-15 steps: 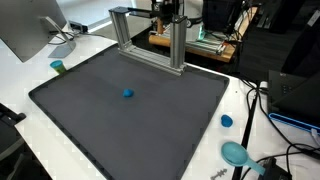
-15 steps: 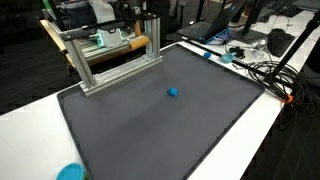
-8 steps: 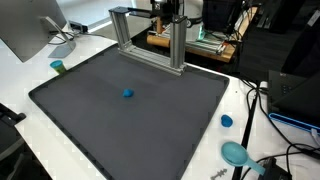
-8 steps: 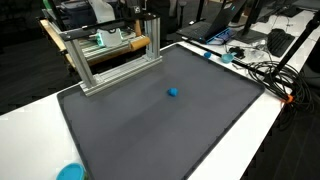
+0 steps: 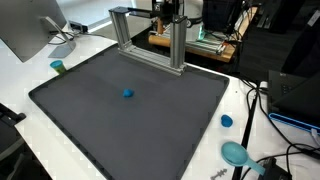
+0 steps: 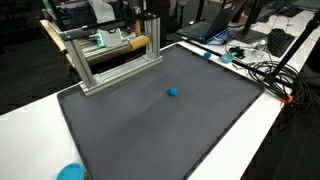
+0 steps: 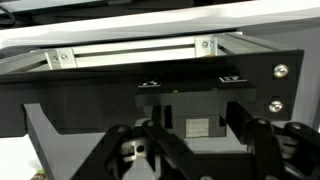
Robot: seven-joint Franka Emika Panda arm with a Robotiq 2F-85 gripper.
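Nothing's moved: my gripper [image 7: 190, 150] still sits behind the metal frame [image 5: 148, 40] at 12 o'clock, blue block [image 5: 127, 94] untouched on the mat [image 5: 120, 130]. My gripper's partly spread.

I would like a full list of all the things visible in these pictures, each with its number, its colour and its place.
mat: one, dark grey, covers most of the table
table: one, white, under the mat
small block: one, blue, near the mat's middle, touching nothing else
metal frame: one, silver, upright at the mat's far edge
monitor: one, grey, at a table corner
small cup: one, green, on the table beside the mat
cap: one, blue, on the table beside the mat
scoop with a handle: one, teal, near the table's edge
cables: several, black, beside the mat
end effector: one, black, close to the metal frame in the wrist view; it is partly open
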